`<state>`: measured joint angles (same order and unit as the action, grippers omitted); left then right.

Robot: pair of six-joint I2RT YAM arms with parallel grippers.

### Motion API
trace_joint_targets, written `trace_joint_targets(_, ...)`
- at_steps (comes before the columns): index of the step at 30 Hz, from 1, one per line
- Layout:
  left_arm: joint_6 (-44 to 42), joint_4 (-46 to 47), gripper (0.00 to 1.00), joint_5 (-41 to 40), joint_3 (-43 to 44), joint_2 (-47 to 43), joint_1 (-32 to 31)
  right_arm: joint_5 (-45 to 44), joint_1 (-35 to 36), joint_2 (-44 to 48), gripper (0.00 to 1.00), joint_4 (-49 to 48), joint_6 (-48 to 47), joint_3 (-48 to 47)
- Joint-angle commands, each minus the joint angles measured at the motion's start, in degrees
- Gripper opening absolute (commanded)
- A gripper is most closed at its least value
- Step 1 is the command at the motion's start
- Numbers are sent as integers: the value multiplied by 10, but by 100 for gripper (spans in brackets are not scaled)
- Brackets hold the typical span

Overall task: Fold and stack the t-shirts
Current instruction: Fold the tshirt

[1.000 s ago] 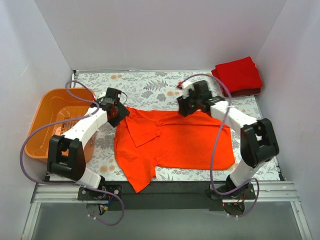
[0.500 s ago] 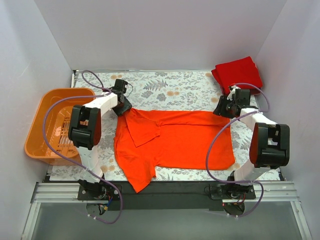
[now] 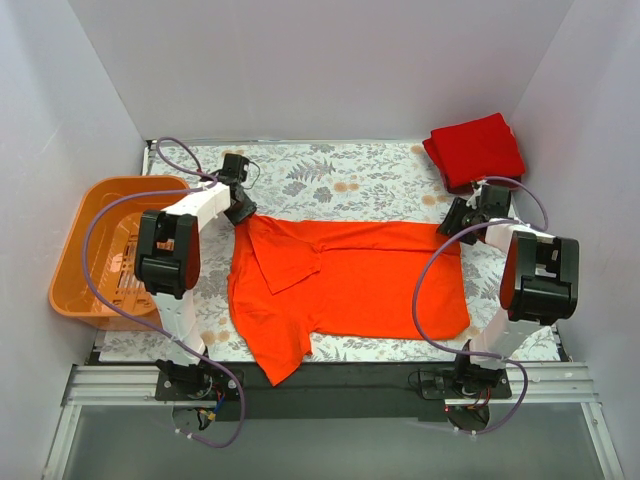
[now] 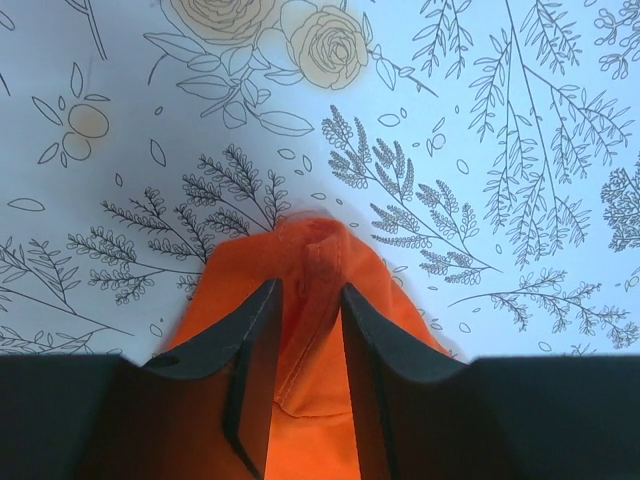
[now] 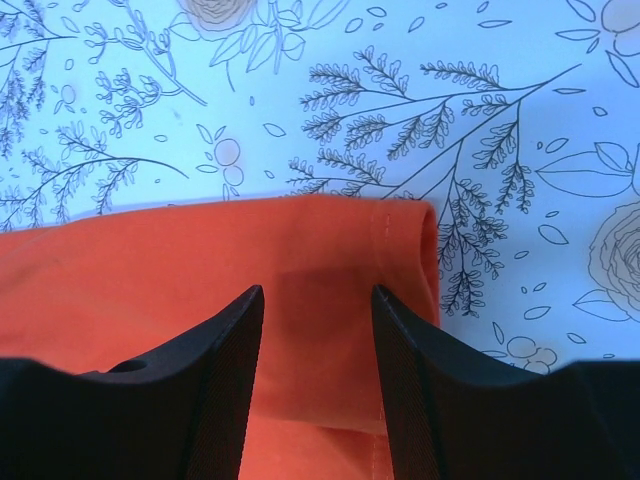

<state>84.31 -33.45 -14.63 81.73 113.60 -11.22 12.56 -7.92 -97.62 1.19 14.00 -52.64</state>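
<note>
The orange-red t-shirt (image 3: 350, 280) lies spread on the floral table, its far edge folded over. The deeper red t-shirt (image 3: 476, 150) lies folded at the back right corner. My left gripper (image 3: 243, 210) is at the orange-red shirt's far left corner; in the left wrist view (image 4: 310, 290) its jaws stand close together with a raised peak of orange cloth (image 4: 312, 245) between them. My right gripper (image 3: 456, 221) is at the far right corner; in the right wrist view (image 5: 318, 292) its jaws stand apart over the flat hemmed corner (image 5: 200, 255).
A rigid orange plastic basket (image 3: 108, 186) stands at the left edge of the table, beside the left arm. Bare floral tablecloth (image 3: 330, 175) runs behind the shirt. White walls close in the back and both sides.
The right gripper has moved outward along the shirt's far edge to its corner; the left one has stayed near its corner. The shirt itself looks unchanged.
</note>
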Motion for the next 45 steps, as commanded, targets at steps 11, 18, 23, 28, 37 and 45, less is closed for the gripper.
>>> trace_joint_targets(11,-32,16,0,-34,19,14,32,-11,-56,-85,53,-30,30,-38)
trace_joint_targets(18,-64,19,0,-7,47,53,39,19,-67,-94,54,-22,1,-78)
trace_joint_targets(23,-71,26,9,12,51,51,38,51,-64,-68,54,-13,-10,-89)
trace_joint_targets(28,-80,30,21,19,48,22,37,75,-51,-25,55,3,-4,-81)
trace_joint_targets(37,-84,26,50,32,36,-58,28,65,-41,45,48,6,10,-31)
trace_joint_targets(45,-86,4,45,36,3,-120,-17,84,-41,28,41,4,21,-14)
